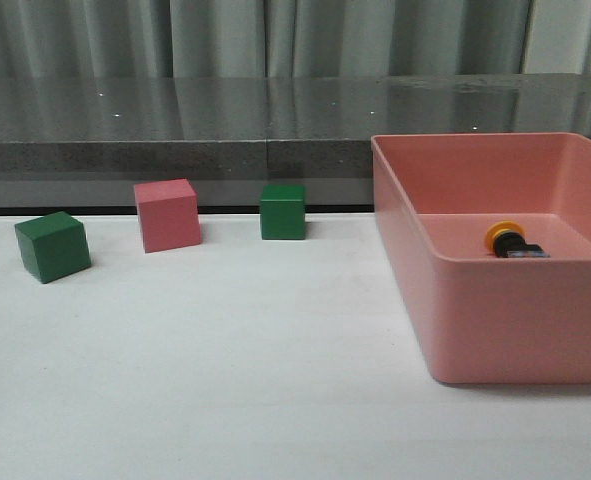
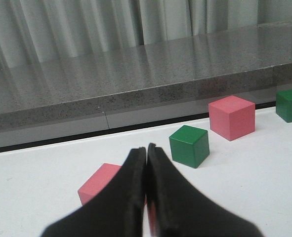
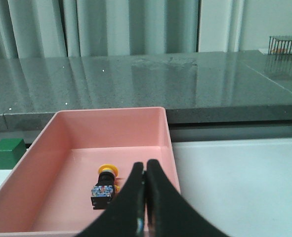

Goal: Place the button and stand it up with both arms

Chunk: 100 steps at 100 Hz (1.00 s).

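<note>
While toppled, button (image 1: pixel 512 241) inside pink bin (image 1: pixel 495 320)

My white desk (image 1: pixel 225 380) carries a pink bin (image 1: pixel 495 330) at three o'clock, and at ten to eleven o'clock a green cube (image 1: pixel 52 246), pink cube (image 1: pixel 167 214), another green cube (image 1: pixel 282 211).

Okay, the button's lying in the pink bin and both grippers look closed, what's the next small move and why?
Probably open the right gripper and lower it toward the button. The button lies on its side on the floor of the pink bin, not yet standing, and the right wrist view shows it well ahead of that gripper's shut fingers. The left gripper, also shut, sits over by the cubes, away from the bin.
</note>
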{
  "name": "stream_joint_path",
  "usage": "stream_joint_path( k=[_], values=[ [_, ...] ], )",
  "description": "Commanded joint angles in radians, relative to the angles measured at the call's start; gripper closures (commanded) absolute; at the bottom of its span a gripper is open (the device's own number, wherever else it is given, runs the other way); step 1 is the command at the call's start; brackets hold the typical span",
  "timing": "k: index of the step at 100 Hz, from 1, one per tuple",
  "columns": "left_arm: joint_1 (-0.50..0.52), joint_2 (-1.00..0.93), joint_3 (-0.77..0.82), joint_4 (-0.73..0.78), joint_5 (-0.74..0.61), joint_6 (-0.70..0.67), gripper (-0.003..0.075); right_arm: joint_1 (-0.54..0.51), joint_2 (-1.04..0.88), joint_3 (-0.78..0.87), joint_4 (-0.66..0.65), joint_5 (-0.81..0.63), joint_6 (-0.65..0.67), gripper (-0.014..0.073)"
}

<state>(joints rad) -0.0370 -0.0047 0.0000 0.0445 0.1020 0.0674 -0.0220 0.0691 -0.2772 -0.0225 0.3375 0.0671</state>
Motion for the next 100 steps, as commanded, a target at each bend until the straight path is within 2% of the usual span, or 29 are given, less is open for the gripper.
stream_joint_path(
  k=[1,14,24,56,63,67,82,87,92,100],
  values=[
    [-0.008,-0.032,0.03,-0.01,-0.083,-0.013,0.0739,-0.005,0.097,-0.154,0.003,0.11,-0.003,0.0651],
    [-0.008,-0.032,0.03,-0.01,-0.083,-0.013,0.0739,-0.004,0.235,-0.334,0.005,0.357,-0.003,0.0651],
    [-0.008,-0.032,0.03,-0.01,-0.083,-0.013,0.0739,-0.004,0.337,-0.421,0.005,0.444,-0.003,0.0651],
    [-0.008,-0.032,0.03,-0.01,-0.083,-0.013,0.0739,-0.003,0.489,-0.449,0.048,0.38,-0.003,0.0626],
    [-0.008,-0.032,0.03,-0.01,-0.083,-0.013,0.0739,-0.003,0.504,-0.449,0.054,0.364,-0.003,0.0558],
    [-0.008,-0.032,0.03,-0.01,-0.083,-0.013,0.0739,-0.003,0.507,-0.449,0.057,0.352,-0.004,0.0491],
    [-0.008,-0.032,0.03,-0.01,-0.083,-0.013,0.0739,-0.003,0.51,-0.449,0.085,0.266,-0.007,0.0155],
    [-0.008,-0.032,0.03,-0.01,-0.083,-0.013,0.0739,-0.003,0.514,-0.449,0.095,0.241,-0.023,0.0081],
    [-0.008,-0.032,0.03,-0.01,-0.083,-0.013,0.0739,-0.002,0.524,-0.449,0.109,0.227,-0.052,0.0057],
    [-0.008,-0.032,0.03,-0.01,-0.083,-0.013,0.0739,-0.002,0.556,-0.456,0.15,0.218,-0.092,0.0074]
  ],
)
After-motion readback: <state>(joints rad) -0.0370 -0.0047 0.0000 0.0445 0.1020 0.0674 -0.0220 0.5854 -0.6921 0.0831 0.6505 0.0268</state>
